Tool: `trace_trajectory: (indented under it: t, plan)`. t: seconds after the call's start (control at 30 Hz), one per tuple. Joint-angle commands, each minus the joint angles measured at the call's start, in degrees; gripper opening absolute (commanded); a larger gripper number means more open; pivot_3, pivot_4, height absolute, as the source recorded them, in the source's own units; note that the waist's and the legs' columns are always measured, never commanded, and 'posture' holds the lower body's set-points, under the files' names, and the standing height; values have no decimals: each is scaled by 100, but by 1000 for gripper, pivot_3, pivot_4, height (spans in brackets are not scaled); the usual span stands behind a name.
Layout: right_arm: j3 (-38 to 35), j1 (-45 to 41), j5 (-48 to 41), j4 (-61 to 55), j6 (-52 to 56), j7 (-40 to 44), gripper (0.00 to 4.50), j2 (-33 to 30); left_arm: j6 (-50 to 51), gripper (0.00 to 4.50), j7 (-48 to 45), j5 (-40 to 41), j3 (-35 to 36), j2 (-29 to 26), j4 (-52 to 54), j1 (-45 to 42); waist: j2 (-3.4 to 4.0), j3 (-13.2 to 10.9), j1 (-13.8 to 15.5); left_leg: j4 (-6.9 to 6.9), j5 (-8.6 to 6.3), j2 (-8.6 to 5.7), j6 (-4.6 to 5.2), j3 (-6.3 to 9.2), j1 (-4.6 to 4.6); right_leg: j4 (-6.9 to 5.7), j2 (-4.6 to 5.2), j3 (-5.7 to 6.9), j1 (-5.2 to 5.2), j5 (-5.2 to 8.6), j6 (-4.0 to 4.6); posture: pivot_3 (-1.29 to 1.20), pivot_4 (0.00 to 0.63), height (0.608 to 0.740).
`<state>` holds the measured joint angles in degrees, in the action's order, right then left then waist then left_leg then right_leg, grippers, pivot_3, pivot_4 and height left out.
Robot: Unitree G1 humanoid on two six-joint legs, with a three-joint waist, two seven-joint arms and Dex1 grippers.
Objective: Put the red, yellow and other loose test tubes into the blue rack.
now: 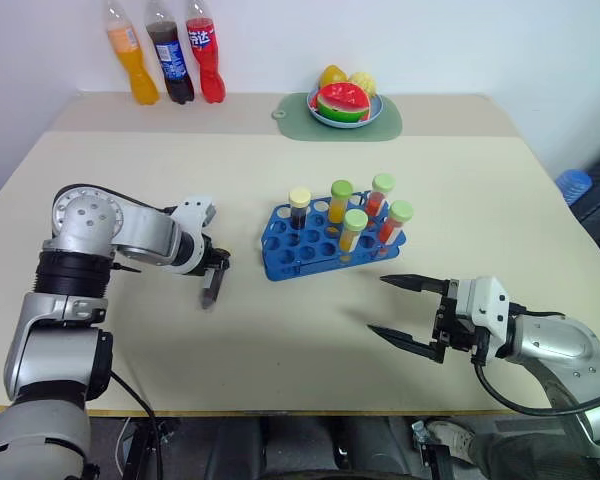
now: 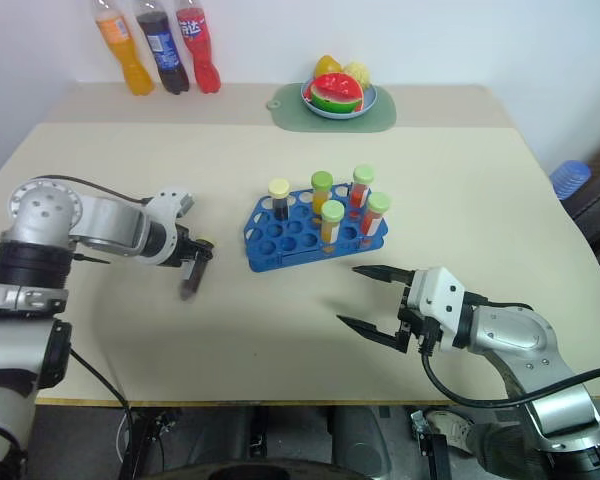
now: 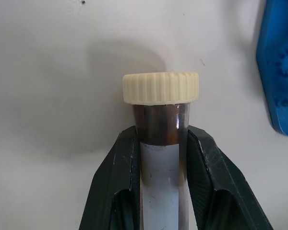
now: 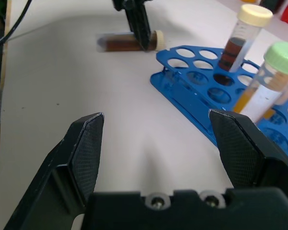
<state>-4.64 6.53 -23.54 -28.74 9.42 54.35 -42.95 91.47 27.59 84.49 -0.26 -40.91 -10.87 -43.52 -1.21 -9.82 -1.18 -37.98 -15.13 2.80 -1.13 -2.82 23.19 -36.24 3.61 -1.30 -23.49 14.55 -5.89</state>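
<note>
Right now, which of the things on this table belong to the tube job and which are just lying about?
Belong to the job:
- blue rack, five capped tubes standing in it
- loose brown tube with cream cap, lying on the table, left gripper shut on it
- right gripper, open, holding nothing

Just lying about:
- three soda bottles at the far edge
- plate of toy fruit on a green mat

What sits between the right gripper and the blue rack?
Nothing: bare tabletop separates the right gripper from the blue rack, seen in both eye views.
</note>
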Motion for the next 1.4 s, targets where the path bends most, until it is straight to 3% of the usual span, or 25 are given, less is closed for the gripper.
trace_trajectory:
  t: [0.03,0.13,0.2,0.27,0.43,0.57,0.9,1.4]
  plan:
    - [-36,-94,30,55,-134,-82,3865,109,-579,729,-1530,-203,640,-370,1415,577,-3,-2,18,1,2,2,-4,1,3,0,-2,1,-4,0,2,0,150,740]
    - [-4,-179,72,130,-147,-164,3865,207,-1274,729,-3739,170,1546,-259,1839,1138,-2,-3,82,3,8,2,-16,-1,9,3,2,7,-6,4,11,0,150,740]
    - [11,-200,128,161,-174,-207,3865,255,-1490,729,-4565,168,1802,-292,1739,1162,-5,-4,130,0,9,-1,-17,-2,13,9,7,13,-4,5,16,0,150,740]
    - [-15,-175,181,136,-189,-295,3865,301,-2178,729,-5477,-379,1759,-250,1990,1052,-5,-4,167,-4,8,-2,-17,-3,13,14,8,12,-2,4,17,0,150,740]
    - [-71,-128,371,166,-313,-494,3865,399,-4201,729,-7160,-2048,1127,195,2370,1035,-4,-3,194,-4,8,-5,-15,-5,16,26,10,10,4,4,18,0,150,740]
    - [-277,213,447,-50,-328,-790,3865,480,-5761,729,-8139,-3502,185,917,1683,833,-2,-2,218,-6,8,-6,-14,-5,17,27,6,10,5,4,17,0,150,740]
    - [-542,836,571,-433,-338,-1365,3865,675,-7922,729,-8880,-5460,-583,2006,-272,397,-3,-2,190,-11,4,-2,-5,-3,20,23,-3,3,0,4,14,0,150,740]
    - [-562,995,635,-605,-292,-1595,3865,698,-9115,729,-8916,-6509,-755,2783,-1331,573,-1,2,188,-13,1,-2,-1,2,18,22,-3,4,3,4,13,0,150,740]
